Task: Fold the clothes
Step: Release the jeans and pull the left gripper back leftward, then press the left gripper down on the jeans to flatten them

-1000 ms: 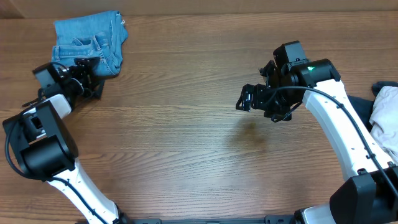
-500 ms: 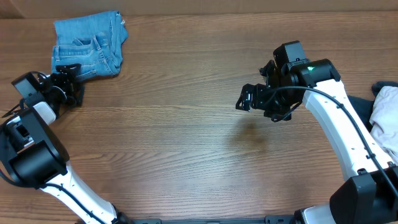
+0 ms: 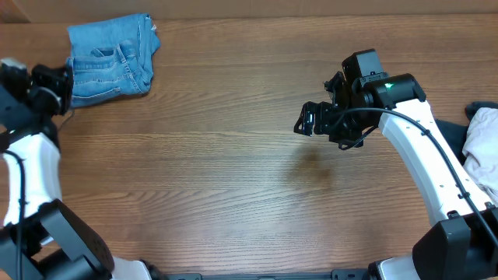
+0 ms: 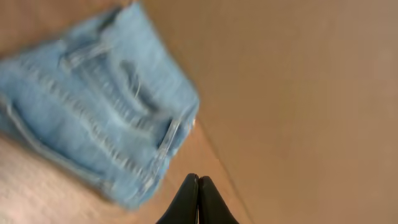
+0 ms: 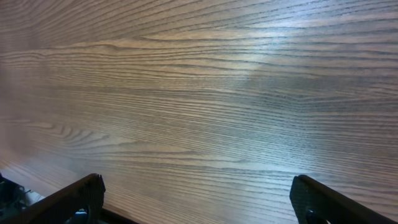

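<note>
A broad counter point(image 3: 233, 194) of brown wood with long, fine grain fills the overhead view. Its whole middle and near side are bare, leaving wide room between the two arms. A paler strip runs along the far edge.

The white and black right arm point(image 3: 420, 148) reaches in from the near right corner. The left arm point(image 3: 31, 155) rises along the left edge.

The jeans point(image 3: 109, 58) lie at the far left corner, close to the far edge of the counter. They form a compact, roughly square bundle of light blue denim, with seams and a stitched pocket on top. The left wrist view shows them blurred.

A white cloth point(image 3: 482, 148) is bunched at the right edge, over something dark that is too hidden to name.

The right pincer point(image 3: 305, 124) hovers right of centre, well apart from the jeans. Its black fingers are spread wide over bare wood.

The left pincer point(image 4: 198, 183) sits just beside the bundle's left edge. Its fingers are pressed together with nothing between them.
</note>
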